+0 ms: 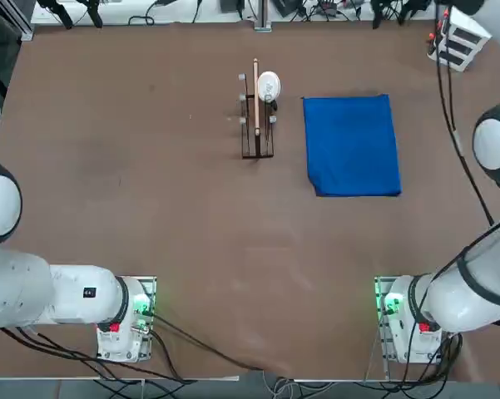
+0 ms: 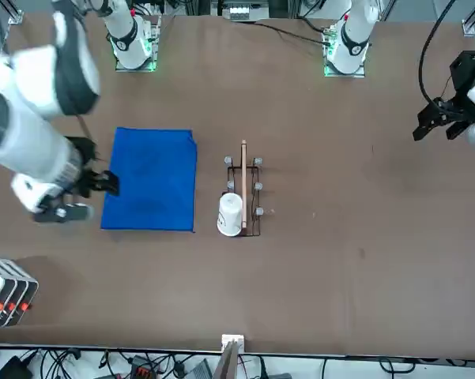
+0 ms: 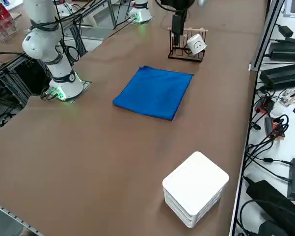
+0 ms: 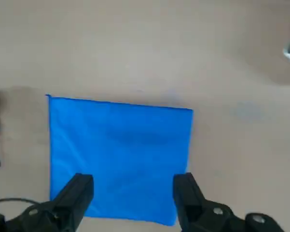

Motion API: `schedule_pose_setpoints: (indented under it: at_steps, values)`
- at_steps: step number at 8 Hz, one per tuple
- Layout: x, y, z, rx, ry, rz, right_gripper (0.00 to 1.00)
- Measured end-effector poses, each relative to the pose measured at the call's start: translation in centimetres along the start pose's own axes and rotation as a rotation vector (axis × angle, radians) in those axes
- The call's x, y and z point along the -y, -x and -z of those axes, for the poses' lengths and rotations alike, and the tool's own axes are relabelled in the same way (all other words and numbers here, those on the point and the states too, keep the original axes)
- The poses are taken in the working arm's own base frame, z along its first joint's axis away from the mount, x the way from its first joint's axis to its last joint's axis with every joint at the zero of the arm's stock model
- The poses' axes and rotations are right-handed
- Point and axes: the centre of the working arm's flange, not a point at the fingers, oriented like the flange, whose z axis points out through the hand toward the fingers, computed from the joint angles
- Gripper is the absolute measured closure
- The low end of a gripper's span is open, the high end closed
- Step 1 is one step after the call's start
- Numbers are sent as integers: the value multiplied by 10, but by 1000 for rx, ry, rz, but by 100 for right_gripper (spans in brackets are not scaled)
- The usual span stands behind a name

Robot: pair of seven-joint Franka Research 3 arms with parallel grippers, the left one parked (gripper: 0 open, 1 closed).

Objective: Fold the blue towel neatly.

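The towel (image 1: 352, 145) lies flat on the table (image 1: 150, 166), at about 3 o'clock of a small rack (image 1: 257, 125) holding a white cup (image 1: 269, 85) in the top view. Its thick, doubled edges suggest at least one fold is already made; how many remain cannot be told. The right gripper (image 4: 133, 193) hangs above the cloth, fingers (image 4: 77, 193) spread wide and holding nothing. At the table's edge, a white box (image 3: 195, 188) sits well apart from the work.
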Motion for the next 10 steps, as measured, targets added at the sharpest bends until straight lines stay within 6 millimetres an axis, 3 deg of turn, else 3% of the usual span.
schedule_pose_setpoints:
  at_steps: [2,7,10]
  values:
    - [-30,21,30,11,11,-29,0]
    - [-109,61,71,2,-14,-149,0]
    - [-123,99,75,4,-31,-173,0]
